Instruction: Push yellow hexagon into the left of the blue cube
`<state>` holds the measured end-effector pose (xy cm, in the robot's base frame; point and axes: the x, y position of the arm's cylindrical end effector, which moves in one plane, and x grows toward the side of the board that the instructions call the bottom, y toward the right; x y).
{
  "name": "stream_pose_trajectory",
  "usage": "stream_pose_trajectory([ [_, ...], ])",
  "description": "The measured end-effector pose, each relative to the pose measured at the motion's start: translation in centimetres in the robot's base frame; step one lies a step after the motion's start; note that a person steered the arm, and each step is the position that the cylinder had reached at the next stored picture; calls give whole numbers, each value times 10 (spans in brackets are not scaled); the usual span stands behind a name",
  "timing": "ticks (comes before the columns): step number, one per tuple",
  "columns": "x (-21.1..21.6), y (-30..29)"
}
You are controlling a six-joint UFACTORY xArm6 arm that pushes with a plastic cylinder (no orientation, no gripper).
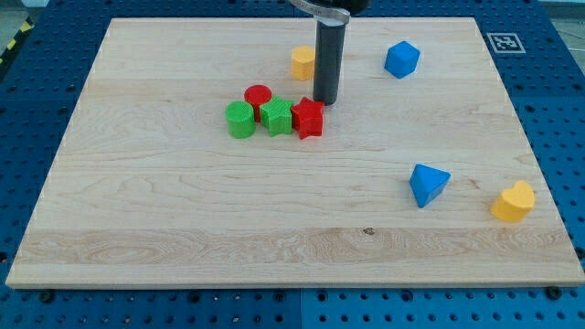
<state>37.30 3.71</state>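
1. Cluster at the view's left of centre: green cylinder (239, 119), red cylinder (258, 94), green block (277, 116), red block (309, 118), all touching.
2. Yellow hexagon (303, 62) near table (183, 210) top edge, partly hidden behind rod.
3. My tip (326, 101) just right of and below hexagon, beside red block. No pincer fitted; nothing to open or close.
4. Blue cube (401, 59) well right of hexagon.
5. Hexagon judged light, rigid, free-sliding; contact best on its left face, pushing rightward.

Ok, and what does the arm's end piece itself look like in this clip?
A straight dark grey cylindrical rod, smooth and slightly glossy, hanging from a black mount with a shiny metal collar at the view's top. My tip is a plain flat end. No cables, markings or gripper show.
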Motion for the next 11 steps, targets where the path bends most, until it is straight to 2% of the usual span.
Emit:
stream_pose_trajectory([
  [3,-14,-73],
  [4,-32,-79],
  [5,-56,-69],
  [8,-57,-25],
  [11,-75,-35],
])
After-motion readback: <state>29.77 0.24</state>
